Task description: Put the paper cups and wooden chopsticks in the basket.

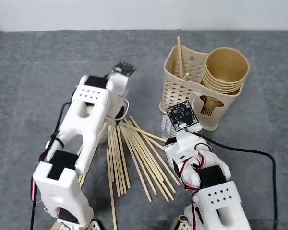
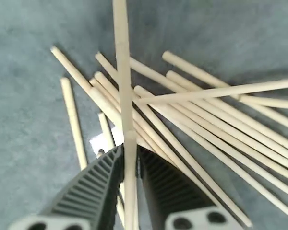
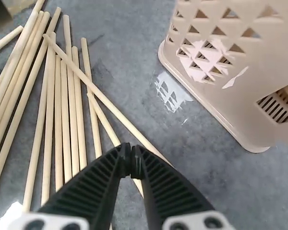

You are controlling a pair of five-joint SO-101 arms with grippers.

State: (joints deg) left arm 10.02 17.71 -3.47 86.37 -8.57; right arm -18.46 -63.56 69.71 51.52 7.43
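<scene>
I'm gripping one chopstick point(image 2: 123, 72) tight in the left gripper point(image 2: 129, 153). It's lying along the jaws & sticking out past the tips, over the pile of chopsticks point(image 1: 139, 153). The pile is lying just beside the basket point(image 1: 177, 91), on the side away from the paper cups point(image 1: 225, 72), which are stacked inside it. The right gripper point(image 3: 130, 155) is hanging nearer the basket, pinched closed w/ nothing in it, tips right over a loose stick point(image 3: 110, 108). I'm thinking the left arm's stick needs carrying over to the basket, then tipping upright.

high view looks down over table point(image 1: 29, 72); both wrist views close above chopsticks point(image 3: 62, 124).
</scene>
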